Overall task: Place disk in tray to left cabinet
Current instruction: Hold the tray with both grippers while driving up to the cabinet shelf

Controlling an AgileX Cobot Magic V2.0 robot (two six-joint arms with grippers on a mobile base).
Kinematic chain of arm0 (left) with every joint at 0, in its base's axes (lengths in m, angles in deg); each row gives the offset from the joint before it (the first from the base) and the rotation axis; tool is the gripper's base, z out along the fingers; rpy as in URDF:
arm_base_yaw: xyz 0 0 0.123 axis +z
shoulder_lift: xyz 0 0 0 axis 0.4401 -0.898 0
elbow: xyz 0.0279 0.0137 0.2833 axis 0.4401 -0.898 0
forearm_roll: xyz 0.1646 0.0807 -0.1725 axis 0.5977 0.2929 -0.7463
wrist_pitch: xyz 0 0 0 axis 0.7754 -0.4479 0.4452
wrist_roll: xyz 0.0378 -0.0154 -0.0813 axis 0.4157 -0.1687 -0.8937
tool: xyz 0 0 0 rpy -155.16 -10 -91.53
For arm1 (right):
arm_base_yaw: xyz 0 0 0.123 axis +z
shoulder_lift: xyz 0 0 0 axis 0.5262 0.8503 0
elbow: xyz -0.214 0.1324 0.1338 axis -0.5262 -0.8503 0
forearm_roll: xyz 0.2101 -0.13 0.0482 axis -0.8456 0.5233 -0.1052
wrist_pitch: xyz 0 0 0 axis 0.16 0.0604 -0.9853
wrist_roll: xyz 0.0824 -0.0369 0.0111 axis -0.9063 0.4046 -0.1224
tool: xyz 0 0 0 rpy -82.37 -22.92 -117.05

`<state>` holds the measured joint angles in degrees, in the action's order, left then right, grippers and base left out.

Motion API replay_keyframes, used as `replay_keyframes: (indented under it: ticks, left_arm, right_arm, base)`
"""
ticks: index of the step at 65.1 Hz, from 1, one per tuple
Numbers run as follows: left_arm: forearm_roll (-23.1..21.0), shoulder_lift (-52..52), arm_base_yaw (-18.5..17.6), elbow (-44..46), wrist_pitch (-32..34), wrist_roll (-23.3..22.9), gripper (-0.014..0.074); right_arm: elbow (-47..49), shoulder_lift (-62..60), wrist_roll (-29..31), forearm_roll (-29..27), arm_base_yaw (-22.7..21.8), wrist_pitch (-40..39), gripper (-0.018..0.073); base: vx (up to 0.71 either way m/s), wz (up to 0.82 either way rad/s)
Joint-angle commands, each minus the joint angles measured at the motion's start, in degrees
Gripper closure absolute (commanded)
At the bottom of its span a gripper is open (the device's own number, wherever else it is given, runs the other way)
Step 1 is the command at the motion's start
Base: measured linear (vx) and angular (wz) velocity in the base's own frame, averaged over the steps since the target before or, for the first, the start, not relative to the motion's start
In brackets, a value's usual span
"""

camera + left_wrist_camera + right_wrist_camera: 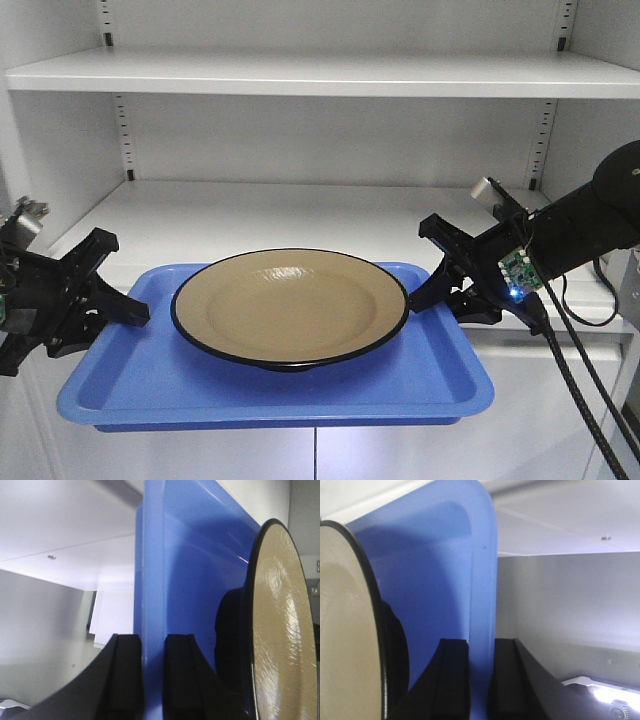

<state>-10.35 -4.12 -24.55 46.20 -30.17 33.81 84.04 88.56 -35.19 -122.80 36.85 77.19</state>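
Observation:
The tan disk (pixel 290 305) with its thin black rim rests in the middle of the blue tray (pixel 120 385). The tray hangs in the air in front of the grey-white cabinet (pixel 320 75), level with its lower shelf (pixel 250 215). My left gripper (pixel 135 310) is shut on the tray's left lip, and my right gripper (pixel 418 297) is shut on the right lip. In the left wrist view the black fingers (pixel 127 670) pinch the blue tray rim (pixel 152 605), with the disk (pixel 282 625) to the right. The right wrist view shows the tray lip (pixel 482 605) clamped between fingers (pixel 455 675), disk (pixel 345 630) at left.
An upper shelf (pixel 320 72) spans the cabinet above. Perforated strips (pixel 125 135) run down the back wall on both sides. White lower cabinet doors (pixel 300 455) sit beneath the tray. Cables (pixel 580 370) hang from my right arm.

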Motion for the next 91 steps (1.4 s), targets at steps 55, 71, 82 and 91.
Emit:
replay_keyframes:
  ticks: [55,71,82,91]
  left_arm:
    - [-14.24,3.06,-1.95,2.34,-2.61,-1.66,0.0597]
    - [-14.24,3.06,-1.95,2.34,-2.61,-1.66,0.0597]
    - [-14.24,3.06,-1.95,2.34,-2.61,-1.66,0.0597]
    - [-14.24,3.06,-1.95,2.34,-2.61,-1.66,0.0597]
  right_arm:
    - [1.92,-3.39,-0.1,-12.12,1.67,1.84,0.0565]
    - [1.92,-3.39,-0.1,-12.12,1.67,1.84,0.0565]
    - [1.92,-3.39,-0.1,-12.12,1.67,1.84,0.0565]
    - [1.92,-3.39,-0.1,-12.12,1.67,1.84,0.0565]
  base:
    - [0.23,-0.09]
    - [0.09,-0.03]
    - [0.05,-0.03]
    - [0.02,-0.02]
